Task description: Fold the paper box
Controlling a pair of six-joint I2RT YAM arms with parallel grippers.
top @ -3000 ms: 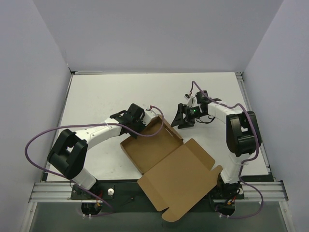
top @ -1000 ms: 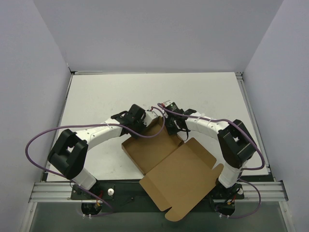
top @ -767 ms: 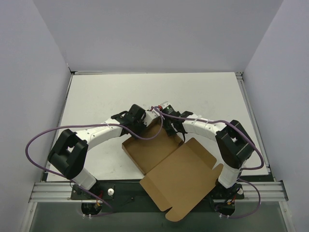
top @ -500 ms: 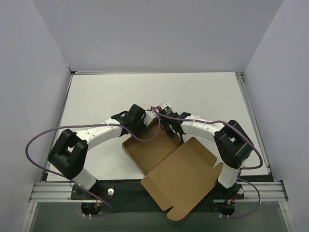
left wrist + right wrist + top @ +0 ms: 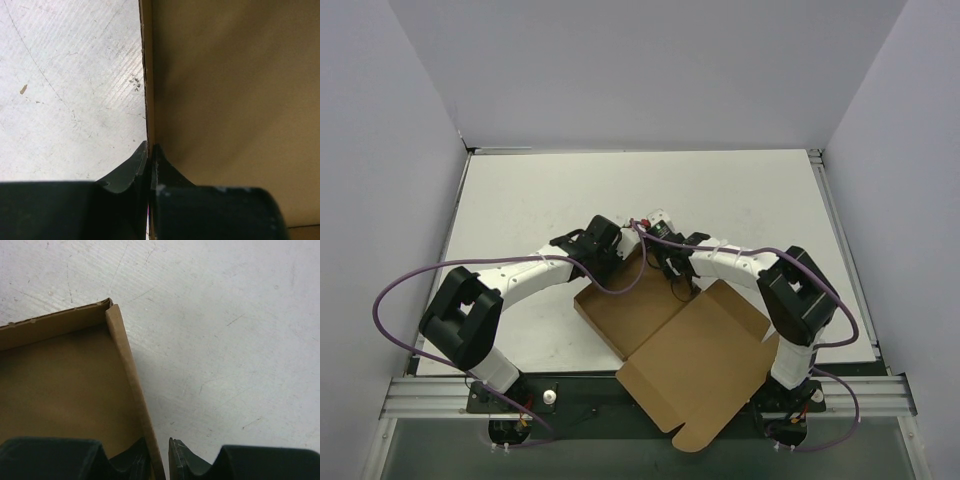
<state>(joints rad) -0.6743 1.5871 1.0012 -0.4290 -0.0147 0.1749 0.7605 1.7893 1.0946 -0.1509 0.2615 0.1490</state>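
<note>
As left pincer clamps paper box's raised wall, right pincer straddles another, ajar.

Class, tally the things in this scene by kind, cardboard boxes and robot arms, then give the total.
paper box: 1
robot arms: 2 (left arm, right arm)
total: 3

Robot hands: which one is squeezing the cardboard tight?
The left gripper: its jaws are pressed shut on an upright wall of the paper box. The right gripper only straddles a wall, a gap showing beside one finger.
</note>
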